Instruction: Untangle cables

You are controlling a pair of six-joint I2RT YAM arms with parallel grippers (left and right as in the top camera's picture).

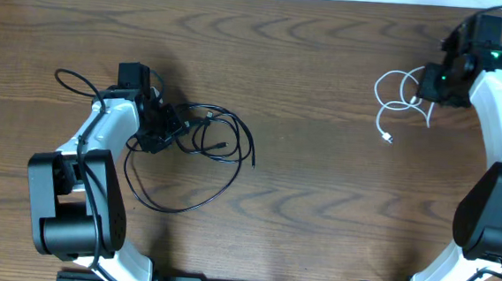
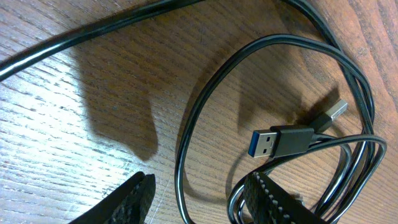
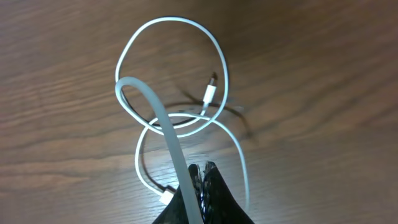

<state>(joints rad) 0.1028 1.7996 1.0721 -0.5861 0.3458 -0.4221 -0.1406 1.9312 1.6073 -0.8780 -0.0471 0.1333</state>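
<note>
Separation looked done: right gripper [image 3: 203, 171] pinched white cable [image 3: 166, 138] far from black cable [image 2: 292, 140], left gripper [image 2: 199, 186] spread over it; release likely next.

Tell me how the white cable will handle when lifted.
Probably floppy: the white cable lies in loose loops and arches up from the right gripper. Likely light, being thin. Its plug may dangle and swing.

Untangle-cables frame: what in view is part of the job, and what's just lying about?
Job:
- black cable, at the open left gripper
- white cable, pinched in the right gripper

Not the job:
- arm wiring looping off the left arm
- table
</note>
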